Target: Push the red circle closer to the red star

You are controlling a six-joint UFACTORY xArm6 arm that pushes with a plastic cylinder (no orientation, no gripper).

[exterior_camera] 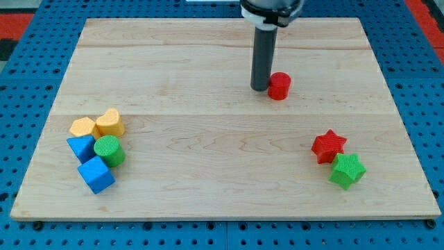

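Note:
The red circle [279,85] lies on the wooden board [208,62] in the upper middle-right. My tip [261,88] stands just to the view's left of the red circle, touching or nearly touching its side. The red star [328,146] lies at the lower right, well below and to the right of the circle. A green star [347,171] touches the red star on its lower right.
At the view's left is a cluster: a yellow hexagon [83,127], a yellow heart [109,123], a blue block [81,147], a green cylinder [109,151] and a blue cube [96,174]. The board sits on a blue pegboard surface [28,83].

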